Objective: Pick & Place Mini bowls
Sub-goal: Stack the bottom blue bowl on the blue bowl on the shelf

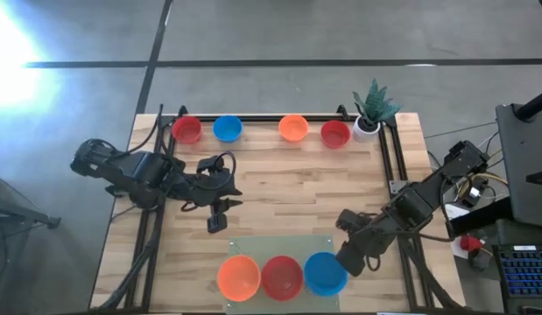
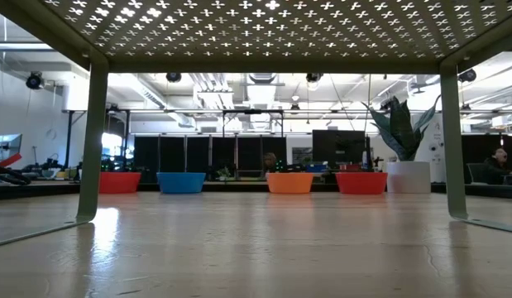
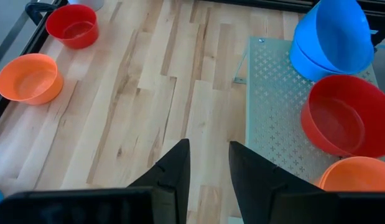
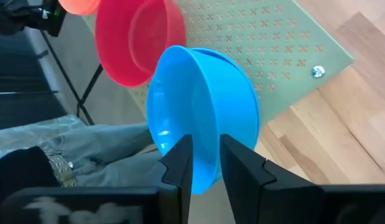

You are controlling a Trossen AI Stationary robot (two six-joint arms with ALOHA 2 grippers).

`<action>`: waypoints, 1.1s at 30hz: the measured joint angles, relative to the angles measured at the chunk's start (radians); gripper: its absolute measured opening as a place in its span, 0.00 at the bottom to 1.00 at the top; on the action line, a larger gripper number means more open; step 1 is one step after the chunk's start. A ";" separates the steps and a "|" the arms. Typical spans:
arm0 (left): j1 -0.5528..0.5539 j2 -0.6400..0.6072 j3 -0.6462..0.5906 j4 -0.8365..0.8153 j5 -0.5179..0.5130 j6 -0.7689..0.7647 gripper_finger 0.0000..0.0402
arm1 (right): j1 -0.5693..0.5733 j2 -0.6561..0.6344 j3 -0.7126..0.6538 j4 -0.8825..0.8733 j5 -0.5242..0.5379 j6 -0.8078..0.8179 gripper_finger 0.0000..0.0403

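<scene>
A pale green perforated platform (image 1: 279,245) stands at the table's near edge with an orange bowl (image 1: 239,276), a red bowl (image 1: 282,276) and a blue bowl (image 1: 324,273) on it. The left wrist view shows the blue bowl (image 3: 334,28) tilted over what looks like a second blue bowl (image 3: 307,62). My right gripper (image 1: 348,260) is at its right side, part open with the bowl's wall between its fingers. My left gripper (image 1: 220,219) hovers open over bare wood left of centre. A red bowl (image 1: 186,129), a blue one (image 1: 227,129), an orange one (image 1: 293,128) and another red one (image 1: 335,134) rest on their bases along the far edge. My right gripper (image 4: 206,158) holds the blue bowl by its wall at the rim (image 4: 208,140), on the bowl's right side. One finger (image 4: 180,162) is inside the bowl and the other outside. The fingers slant down from the table's right. The bowl is tilted, and its lower side seems to sit in the blue bowl beneath.
A small white pot with a green plant (image 1: 369,118) stands at the far right corner. Black rails run along the table's left, right and far edges. Bare wood (image 1: 297,188) lies between the far row of bowls and the platform. The platform's legs (image 2: 92,141) stand on the table.
</scene>
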 joint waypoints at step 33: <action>0.000 0.000 0.000 0.000 0.000 0.000 0.26 | 0.000 0.000 -0.039 0.055 0.082 -0.189 0.16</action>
